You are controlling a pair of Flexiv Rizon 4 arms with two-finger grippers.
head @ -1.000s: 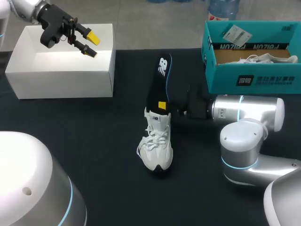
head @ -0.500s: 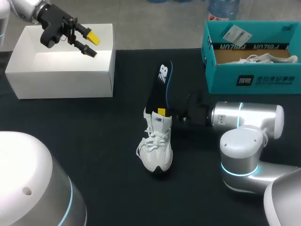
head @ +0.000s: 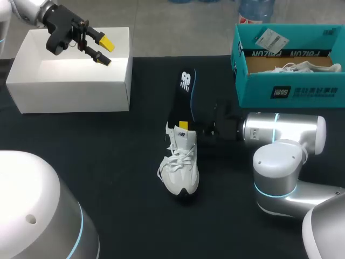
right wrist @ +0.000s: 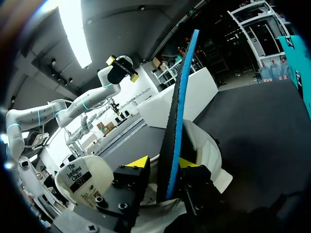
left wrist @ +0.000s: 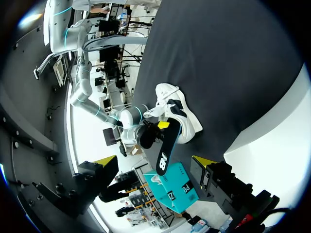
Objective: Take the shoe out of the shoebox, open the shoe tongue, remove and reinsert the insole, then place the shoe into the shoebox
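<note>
A white sneaker (head: 180,164) stands on the black table, toe toward the front edge. A black insole with a blue edge (head: 182,100) sticks up and back out of its heel opening. My right gripper (head: 186,128) reaches in from the right at the shoe's collar. In the right wrist view the insole (right wrist: 180,111) stands between the yellow tips; one fingertip (right wrist: 187,165) lies against it and the other stands off with a small gap, so the gripper (right wrist: 163,165) is open. My left gripper (head: 103,51) hangs open and empty over the white box (head: 70,81).
A teal shoebox (head: 285,86) at the back right holds another white shoe (head: 302,67) and a tag. The white box sits at the back left. My right arm's elbow (head: 280,162) stands on the table's right side, close to the sneaker.
The insole has slid a little lower into the shoe, and the right gripper's fingers have parted from it. The left arm has stayed still.
</note>
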